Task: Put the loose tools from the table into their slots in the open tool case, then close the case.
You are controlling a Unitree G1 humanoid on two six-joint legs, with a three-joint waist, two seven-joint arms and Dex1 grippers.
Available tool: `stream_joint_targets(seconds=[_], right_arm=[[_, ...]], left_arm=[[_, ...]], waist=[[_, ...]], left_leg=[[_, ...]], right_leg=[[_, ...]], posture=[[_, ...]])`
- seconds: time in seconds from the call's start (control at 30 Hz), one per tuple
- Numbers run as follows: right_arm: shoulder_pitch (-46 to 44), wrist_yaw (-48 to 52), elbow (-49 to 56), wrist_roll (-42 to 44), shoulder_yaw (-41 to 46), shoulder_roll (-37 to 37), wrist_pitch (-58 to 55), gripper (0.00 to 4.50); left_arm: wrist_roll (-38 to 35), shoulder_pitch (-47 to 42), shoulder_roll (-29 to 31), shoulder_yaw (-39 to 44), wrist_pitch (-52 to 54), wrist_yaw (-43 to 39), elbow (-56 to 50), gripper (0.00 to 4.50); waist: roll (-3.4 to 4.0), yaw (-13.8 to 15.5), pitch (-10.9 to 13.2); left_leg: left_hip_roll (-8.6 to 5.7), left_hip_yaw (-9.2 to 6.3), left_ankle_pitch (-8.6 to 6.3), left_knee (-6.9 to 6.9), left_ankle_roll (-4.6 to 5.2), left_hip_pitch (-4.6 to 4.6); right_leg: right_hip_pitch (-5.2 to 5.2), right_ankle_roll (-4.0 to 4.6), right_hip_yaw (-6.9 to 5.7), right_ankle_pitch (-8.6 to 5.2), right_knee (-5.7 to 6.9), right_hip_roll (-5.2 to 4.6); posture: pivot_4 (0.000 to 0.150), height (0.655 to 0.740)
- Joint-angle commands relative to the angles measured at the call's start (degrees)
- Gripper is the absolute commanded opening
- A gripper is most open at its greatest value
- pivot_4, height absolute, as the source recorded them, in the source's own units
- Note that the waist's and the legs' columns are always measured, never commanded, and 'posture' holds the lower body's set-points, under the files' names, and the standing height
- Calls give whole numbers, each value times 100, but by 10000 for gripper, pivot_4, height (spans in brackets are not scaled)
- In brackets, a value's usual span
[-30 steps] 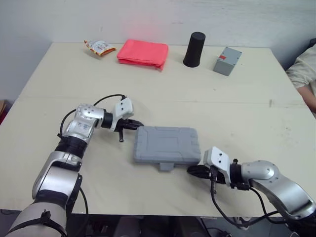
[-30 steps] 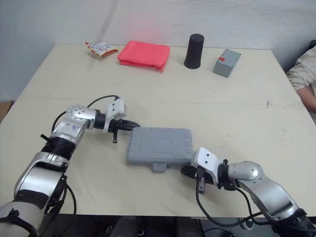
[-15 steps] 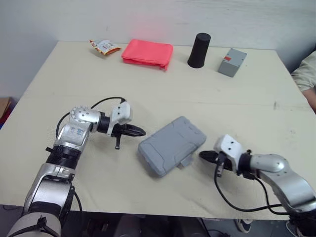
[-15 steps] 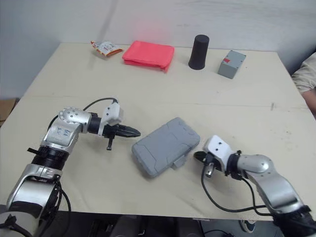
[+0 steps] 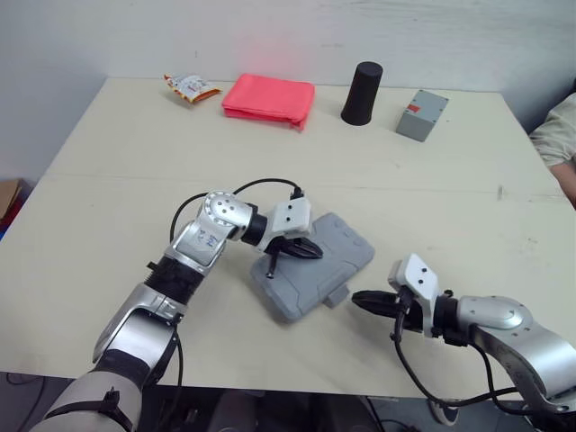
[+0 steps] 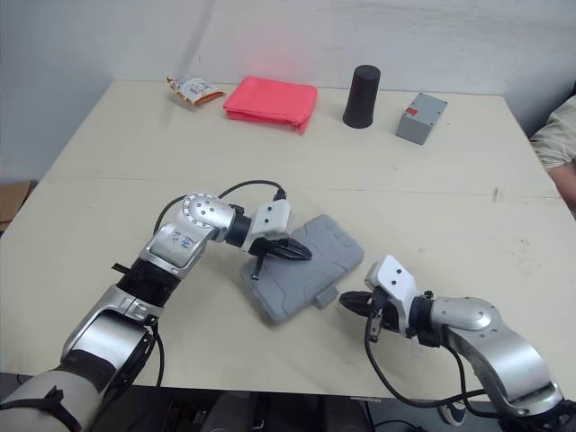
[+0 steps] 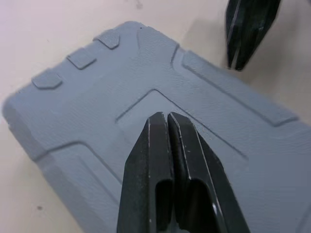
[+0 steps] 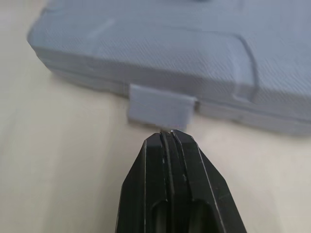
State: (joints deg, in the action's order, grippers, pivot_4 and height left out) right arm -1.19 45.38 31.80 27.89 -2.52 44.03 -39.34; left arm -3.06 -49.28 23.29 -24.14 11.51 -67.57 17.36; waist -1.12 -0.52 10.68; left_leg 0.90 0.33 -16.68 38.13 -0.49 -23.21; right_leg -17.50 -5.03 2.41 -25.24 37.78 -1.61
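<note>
Swinging in from the side within the last half second, the left tool now hangs over the lid of the closed grey tool case. Its elbow is bent and its wrist is turned toward the robot's right. Its two black fingers are pressed together, holding nothing. Whether the tips touch the lid cannot be told.

The case lies slantwise on the worktop, near the front edge, much as it did a moment ago. The right forearm lies low along that edge, and the right tool has crept nearer. It points left, just short of the latch tab, with its fingers likewise pinched together and empty.

Well apart along the far edge sit a snack packet, a red cloth, a black cup and a grey box.
</note>
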Motion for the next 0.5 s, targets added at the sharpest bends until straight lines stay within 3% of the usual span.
stream_joint_targets(seconds=[0.03, 0.5], right_arm=[[-123, -78, 185, -44, -150, -65, -40, 0], [-653, -369, -637, -752, -755, -452, 138, 0]], left_arm=[[470, 251, 28, -353, -48, 37, 353, 585], [427, 316, -34, -334, 59, 50, 66, 585]], waist=[[-2, 13, -8], [-11, 20, -16]], left_leg=[[0, 0, 0, 0, 0, 1], [0, -1, 0, 2, 0, 4]], right_leg=[[0, 0, 0, 0, 0, -1], [1, 0, 1, 0, 4, -4]], posture=[[1500, 7361], [1500, 7361]])
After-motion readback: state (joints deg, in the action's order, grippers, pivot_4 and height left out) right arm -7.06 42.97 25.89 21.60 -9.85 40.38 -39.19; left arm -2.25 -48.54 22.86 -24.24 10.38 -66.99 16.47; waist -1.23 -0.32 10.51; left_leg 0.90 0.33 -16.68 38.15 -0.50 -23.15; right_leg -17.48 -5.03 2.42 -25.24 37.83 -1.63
